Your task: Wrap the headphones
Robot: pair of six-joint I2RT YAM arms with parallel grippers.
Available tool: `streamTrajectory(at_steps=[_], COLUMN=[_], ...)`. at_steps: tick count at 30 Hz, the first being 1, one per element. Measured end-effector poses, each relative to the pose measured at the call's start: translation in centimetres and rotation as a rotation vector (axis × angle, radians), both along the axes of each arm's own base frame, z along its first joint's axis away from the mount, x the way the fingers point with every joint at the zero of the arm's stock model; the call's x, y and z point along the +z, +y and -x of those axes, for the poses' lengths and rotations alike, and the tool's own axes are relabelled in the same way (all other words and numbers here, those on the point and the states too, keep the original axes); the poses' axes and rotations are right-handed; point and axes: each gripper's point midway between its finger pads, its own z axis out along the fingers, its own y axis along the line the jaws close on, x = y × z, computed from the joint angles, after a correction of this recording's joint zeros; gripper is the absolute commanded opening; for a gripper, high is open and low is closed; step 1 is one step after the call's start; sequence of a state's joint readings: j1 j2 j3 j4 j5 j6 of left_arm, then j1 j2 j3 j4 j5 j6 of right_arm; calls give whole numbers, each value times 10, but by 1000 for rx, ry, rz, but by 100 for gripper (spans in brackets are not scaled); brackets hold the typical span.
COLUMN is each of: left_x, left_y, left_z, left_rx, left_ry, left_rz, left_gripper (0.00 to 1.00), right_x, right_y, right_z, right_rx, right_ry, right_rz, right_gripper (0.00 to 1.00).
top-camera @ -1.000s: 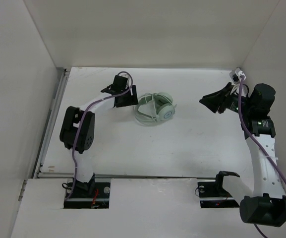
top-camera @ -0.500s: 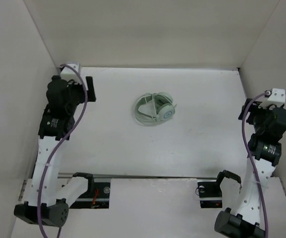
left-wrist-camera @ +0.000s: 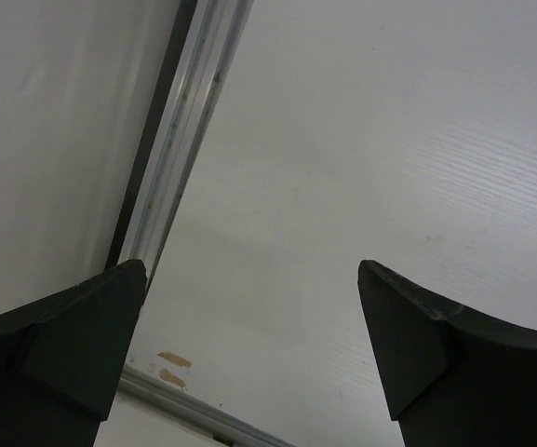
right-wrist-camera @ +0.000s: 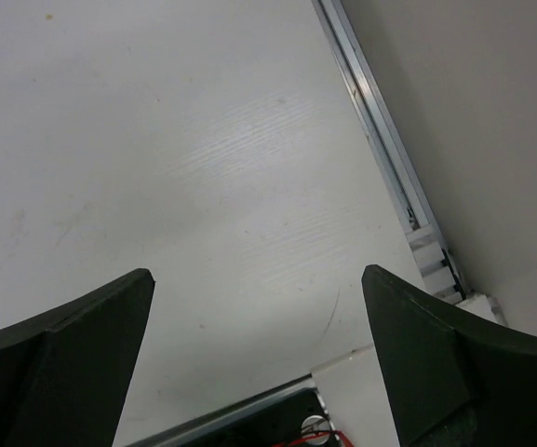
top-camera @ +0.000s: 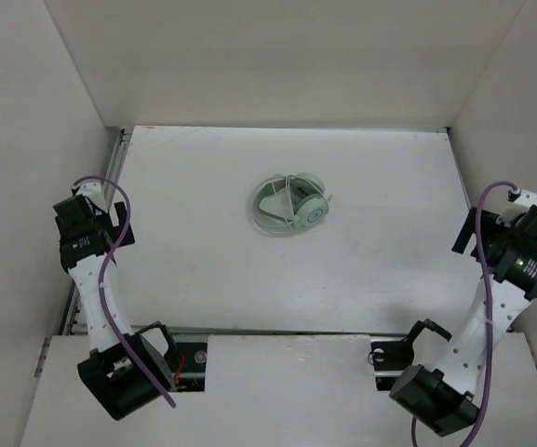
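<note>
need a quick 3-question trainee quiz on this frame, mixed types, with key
1. True or false: the headphones lie on the table, held by nothing.
2. The left gripper has its jaws: A) open and empty; B) shut on the cable; C) shut on the headband.
3. Which camera view shows the headphones?
Key: 1 true; 2 A; 3 top external.

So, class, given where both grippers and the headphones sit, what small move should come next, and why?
Probably just park both arms. The headphones lie in the middle of the table with their cable seemingly looped round them, no loose tail showing, while the left gripper and right gripper are open, empty and out by its side edges.
</note>
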State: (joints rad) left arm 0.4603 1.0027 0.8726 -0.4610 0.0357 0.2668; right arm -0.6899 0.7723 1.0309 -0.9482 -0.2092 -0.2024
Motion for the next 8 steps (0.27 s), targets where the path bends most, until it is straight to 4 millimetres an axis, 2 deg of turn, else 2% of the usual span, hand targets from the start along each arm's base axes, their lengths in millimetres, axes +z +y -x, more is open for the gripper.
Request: streamTrajectory(at_steps=[4, 8], left_x=[-12, -12], left_y=[14, 18], left_z=[5, -1], left_rx=[41, 29], left_ry=[2, -24], left_rz=[30, 37], left_gripper=[100, 100], right_x=[-3, -2], right_y=[-7, -7], right_z=[4, 10], right_rx=[-29, -46], right_ry=[52, 24], right_rz=[-34, -5], right_gripper=[100, 100])
